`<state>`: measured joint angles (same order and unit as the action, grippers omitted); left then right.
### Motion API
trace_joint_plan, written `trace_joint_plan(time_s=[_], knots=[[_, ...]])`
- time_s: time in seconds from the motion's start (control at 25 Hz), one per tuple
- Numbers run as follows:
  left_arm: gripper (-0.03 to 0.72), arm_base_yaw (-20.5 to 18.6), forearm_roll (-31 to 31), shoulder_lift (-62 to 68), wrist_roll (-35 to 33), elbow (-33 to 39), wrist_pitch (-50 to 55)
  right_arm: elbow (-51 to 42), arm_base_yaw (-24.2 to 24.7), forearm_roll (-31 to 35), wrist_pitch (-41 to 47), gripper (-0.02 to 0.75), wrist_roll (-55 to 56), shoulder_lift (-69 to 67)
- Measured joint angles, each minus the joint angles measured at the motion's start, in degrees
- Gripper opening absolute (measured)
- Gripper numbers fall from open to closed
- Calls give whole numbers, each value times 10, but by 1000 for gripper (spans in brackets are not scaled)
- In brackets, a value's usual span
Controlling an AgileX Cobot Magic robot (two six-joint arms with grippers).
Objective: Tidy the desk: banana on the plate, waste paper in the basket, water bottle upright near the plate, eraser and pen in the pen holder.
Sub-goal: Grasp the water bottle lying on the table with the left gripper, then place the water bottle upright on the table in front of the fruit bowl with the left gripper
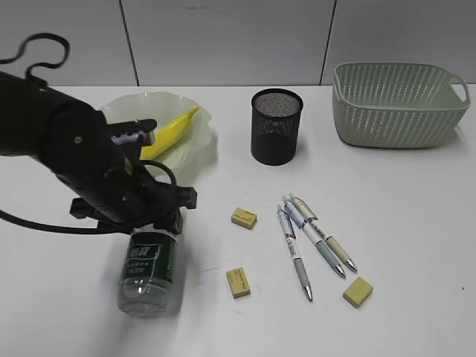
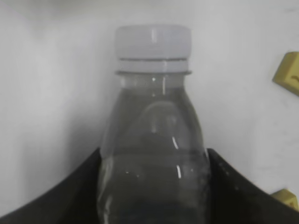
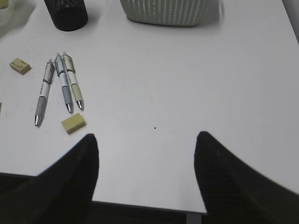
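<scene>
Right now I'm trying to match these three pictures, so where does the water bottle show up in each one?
Exterior view: the water bottle is at lower left, below the left arm.
Left wrist view: it fills the centre, white cap uppermost, between the left hand's dark fingers.
Right wrist view: not in it.
Shared landmark: the yellow erasers on the white desk.

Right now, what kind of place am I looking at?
Probably a staged office desk in a lab: a plain white desk against a bare panelled wall, with pens, a black mesh pen holder and a woven basket laid out for tidying.
</scene>
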<state>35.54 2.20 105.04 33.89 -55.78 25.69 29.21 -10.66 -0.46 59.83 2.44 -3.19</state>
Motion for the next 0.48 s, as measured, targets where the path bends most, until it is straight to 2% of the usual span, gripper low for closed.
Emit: trace_joint_plan(time_s=[0.12,0.24,0.28,0.36,0.48], knots=[[433,8,-51,-77,0,53,-49,0,0,0,0,509,0,0],[433,9,-125,-190,-2,154,-200,0,0,0,0,509,0,0],[433,2,-170,-225,-8,191,-272,0,0,0,0,509,0,0],[433,-27,-217,-271,-40,245,-380,0,0,0,0,509,0,0],[433,-86,-238,-290,-77,284,-448,0,0,0,0,509,0,0]])
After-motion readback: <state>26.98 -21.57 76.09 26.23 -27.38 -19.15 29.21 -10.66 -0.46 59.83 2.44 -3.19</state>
